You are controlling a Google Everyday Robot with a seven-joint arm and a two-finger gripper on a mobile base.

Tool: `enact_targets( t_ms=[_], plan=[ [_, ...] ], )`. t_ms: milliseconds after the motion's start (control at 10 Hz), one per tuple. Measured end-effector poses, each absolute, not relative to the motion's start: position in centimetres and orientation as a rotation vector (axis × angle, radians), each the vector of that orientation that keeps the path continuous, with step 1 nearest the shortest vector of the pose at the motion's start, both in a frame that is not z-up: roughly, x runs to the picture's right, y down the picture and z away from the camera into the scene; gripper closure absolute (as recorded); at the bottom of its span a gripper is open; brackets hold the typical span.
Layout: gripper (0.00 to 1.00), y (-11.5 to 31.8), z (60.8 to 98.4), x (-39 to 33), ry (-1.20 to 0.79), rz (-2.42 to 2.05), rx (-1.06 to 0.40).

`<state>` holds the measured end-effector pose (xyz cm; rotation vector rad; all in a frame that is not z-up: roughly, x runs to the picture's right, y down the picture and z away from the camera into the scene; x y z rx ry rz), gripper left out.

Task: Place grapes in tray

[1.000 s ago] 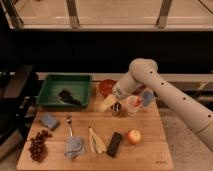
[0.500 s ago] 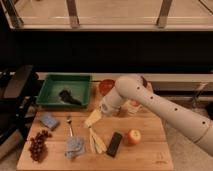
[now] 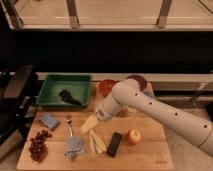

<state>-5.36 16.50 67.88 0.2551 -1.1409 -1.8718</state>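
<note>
The grapes (image 3: 38, 145), a small dark red-purple bunch, lie on the wooden table near its front left corner. The green tray (image 3: 51, 83) stands at the back left and holds a smooth dark lump (image 3: 68, 97). My white arm reaches in from the right. Its gripper (image 3: 89, 123) hangs well above the middle of the table, well to the right of the grapes and in front of the tray. It is not touching the grapes.
A red bowl (image 3: 106, 86) and a purple bowl (image 3: 138, 80) stand behind the arm. On the table lie a blue sponge (image 3: 49, 120), a utensil (image 3: 70, 126), a grey-blue cloth (image 3: 74, 146), pale yellow pieces (image 3: 98, 143), a black bar (image 3: 115, 144) and an apple (image 3: 133, 136).
My arm has swung left and down, from beside the bowls to well above the middle of the table, nearer the grapes. The objects have not moved.
</note>
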Motion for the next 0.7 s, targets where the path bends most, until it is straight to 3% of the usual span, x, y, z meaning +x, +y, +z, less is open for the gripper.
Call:
enact_targets(
  t_ms=[300, 700],
  plan=[
    [0.2, 17.2, 68.1, -6.2, -1.168, -1.855, 0.275],
    [0.2, 18.6, 68.7, -12.4, -1.204, -1.856, 0.279]
  ],
)
